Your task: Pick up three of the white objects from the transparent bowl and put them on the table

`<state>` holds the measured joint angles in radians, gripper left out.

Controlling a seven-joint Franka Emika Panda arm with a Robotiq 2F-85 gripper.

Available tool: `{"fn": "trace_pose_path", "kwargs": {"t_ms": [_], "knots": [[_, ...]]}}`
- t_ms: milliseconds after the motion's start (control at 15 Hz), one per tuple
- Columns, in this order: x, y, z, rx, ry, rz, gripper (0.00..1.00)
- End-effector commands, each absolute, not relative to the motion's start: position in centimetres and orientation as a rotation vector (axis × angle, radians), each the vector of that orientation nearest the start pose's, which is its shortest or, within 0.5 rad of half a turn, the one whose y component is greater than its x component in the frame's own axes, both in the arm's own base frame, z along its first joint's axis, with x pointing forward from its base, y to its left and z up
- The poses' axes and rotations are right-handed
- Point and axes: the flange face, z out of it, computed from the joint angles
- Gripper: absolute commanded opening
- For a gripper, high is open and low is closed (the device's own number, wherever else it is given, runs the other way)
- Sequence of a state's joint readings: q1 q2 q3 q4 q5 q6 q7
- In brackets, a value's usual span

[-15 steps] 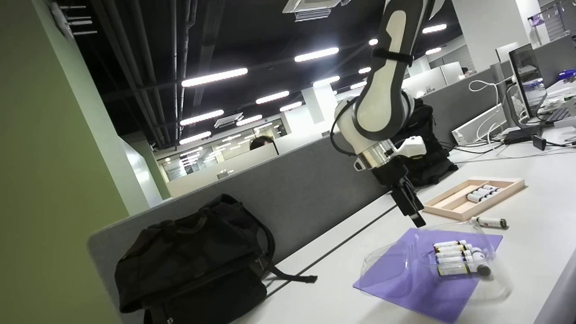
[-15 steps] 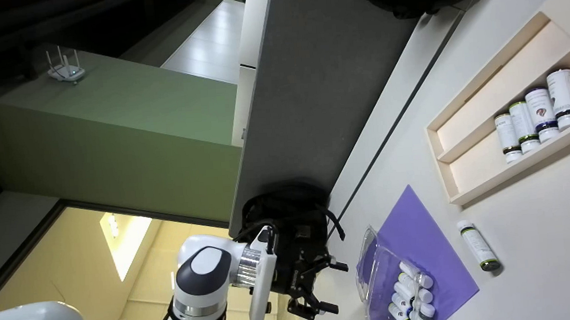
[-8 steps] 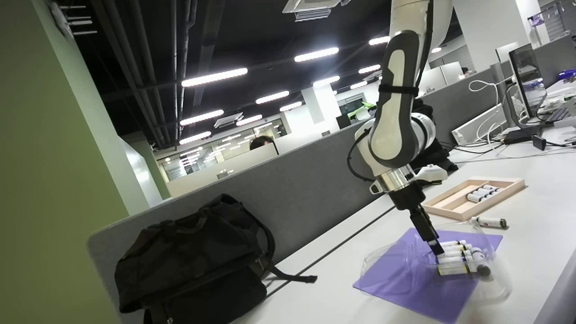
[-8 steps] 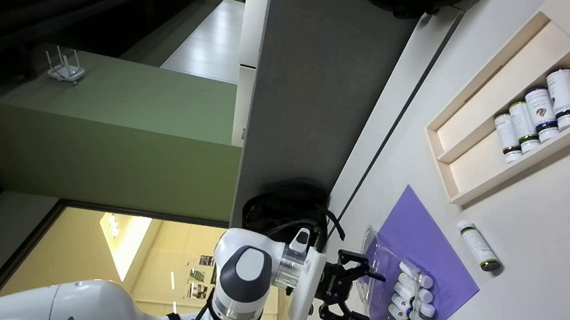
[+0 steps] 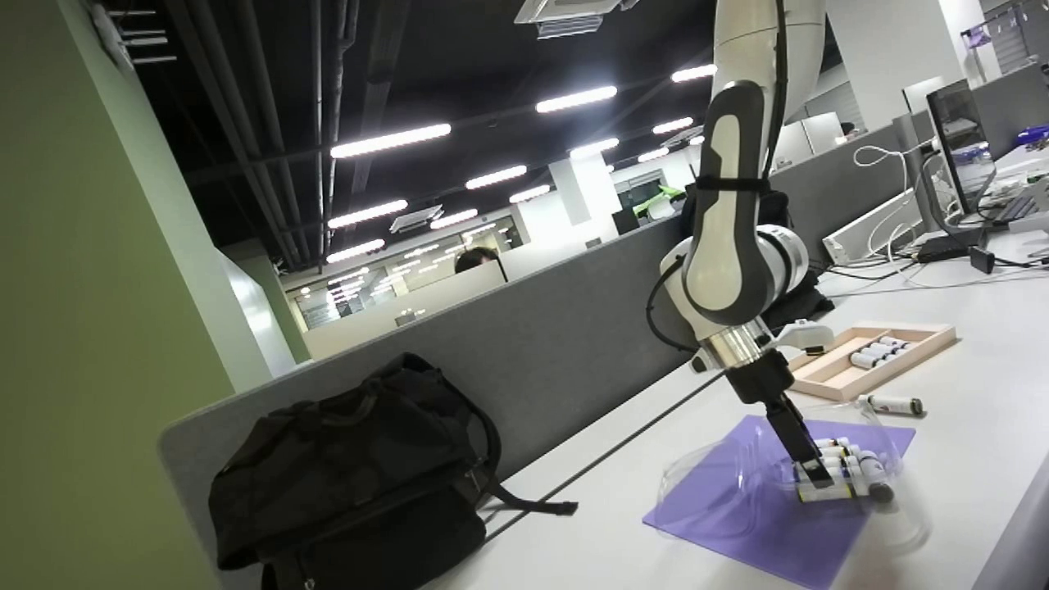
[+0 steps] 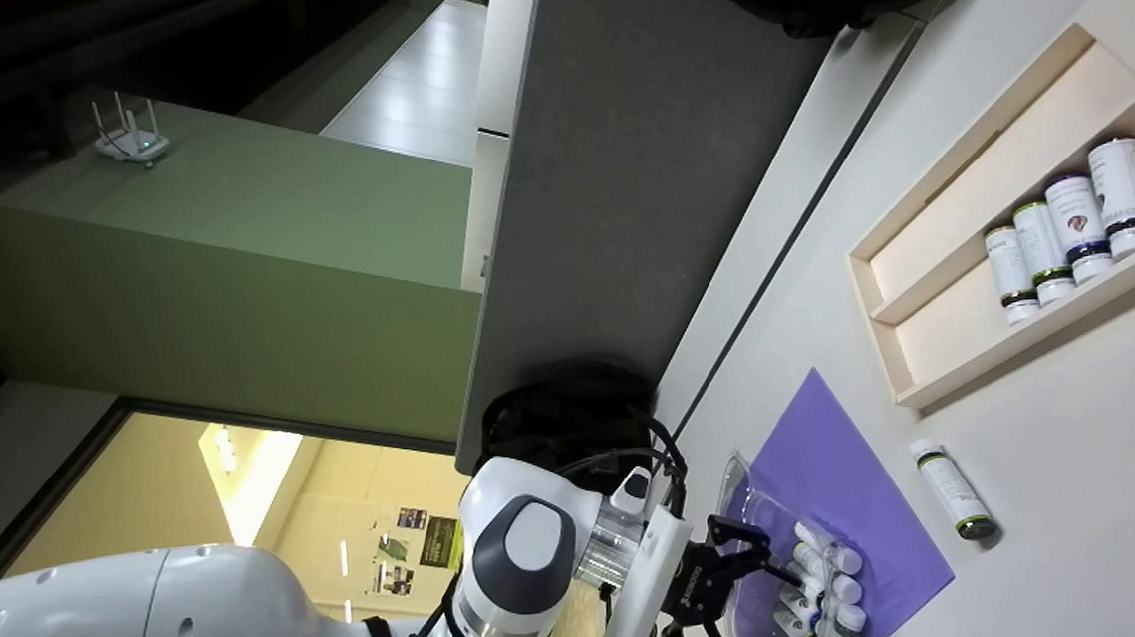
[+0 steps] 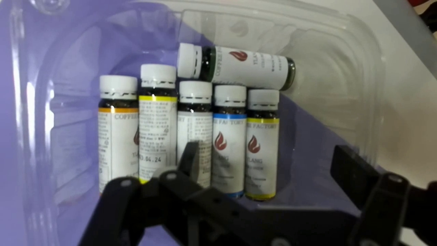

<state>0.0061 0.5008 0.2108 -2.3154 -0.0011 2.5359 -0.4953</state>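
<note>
The white objects are small white-labelled bottles with white caps. Several lie side by side in the transparent bowl (image 7: pixel 372 78), and a bottle lies crosswise above their caps (image 7: pixel 252 66). In the wrist view the blue-banded bottle (image 7: pixel 229 153) and yellow-banded bottle (image 7: pixel 262 153) lie between my spread fingers. My gripper (image 7: pixel 269 160) is open and empty; its left finger (image 7: pixel 189 155) covers part of a grey-banded bottle. Contact cannot be told. In both exterior views the gripper (image 5: pixel 818 474) (image 6: pixel 768 616) is over the bowl's bottles. Another bottle (image 5: pixel 893 405) (image 6: pixel 952 488) lies on the table (image 6: pixel 1057 464).
A purple mat (image 5: pixel 787 549) lies under the bowl. A wooden tray (image 6: pixel 971 368) with several white bottles stands behind it, near the loose bottle. A grey partition (image 5: pixel 574 328) runs along the table edge. A black backpack (image 5: pixel 352 475) leans against it.
My gripper has moved down and over to the bowl, from above and beside it to right at the bottles, fingers still apart. The bottles, bowl and tray have not moved.
</note>
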Motion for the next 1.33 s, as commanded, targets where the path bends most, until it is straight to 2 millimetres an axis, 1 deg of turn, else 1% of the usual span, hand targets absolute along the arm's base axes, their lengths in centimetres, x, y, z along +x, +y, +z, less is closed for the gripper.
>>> {"fn": "trace_pose_path", "kwargs": {"t_ms": [0,200,467,667,800,933,1133,1267], "knots": [[45.9,11.9,10.6,-2.840,-1.018,0.365,1.00],[45.8,12.5,10.9,-2.896,-1.021,0.399,1.00],[45.5,13.8,11.8,-3.032,-0.954,0.488,1.00],[44.9,14.8,12.1,-3.112,-0.910,0.596,1.00],[44.3,15.3,12.2,-3.152,-0.904,0.637,1.00],[44.1,15.3,12.1,-3.181,-0.932,0.606,1.00],[44.3,14.9,11.8,-3.196,-1.021,0.463,1.00],[45.0,14.3,11.5,-3.180,-1.089,0.375,1.00]]}}
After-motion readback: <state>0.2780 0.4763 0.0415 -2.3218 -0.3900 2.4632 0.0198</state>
